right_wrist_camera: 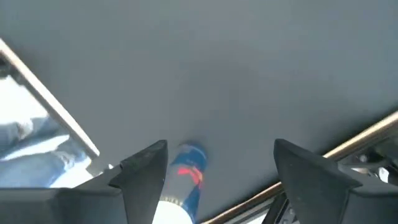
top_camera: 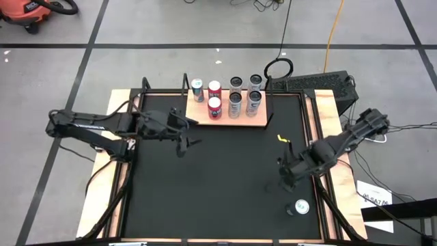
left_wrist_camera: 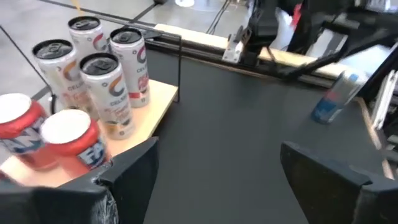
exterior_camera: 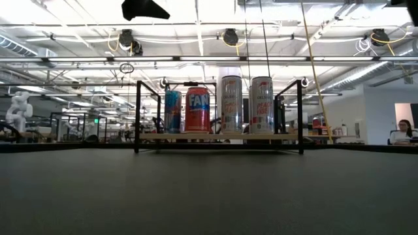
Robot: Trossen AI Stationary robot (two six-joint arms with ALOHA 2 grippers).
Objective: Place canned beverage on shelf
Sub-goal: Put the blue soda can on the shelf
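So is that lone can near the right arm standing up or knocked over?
Standing upright. From above, the blue can shows only its round silver top, and the left wrist view shows it on end on the black table.

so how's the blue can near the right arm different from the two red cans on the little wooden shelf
The blue and silver can stands alone on the black tabletop near the right side, below the right gripper; the two red cans stand on the light-wood shelf at the far edge. The blue can looks slimmer; the red cans look wider. All stand upright.
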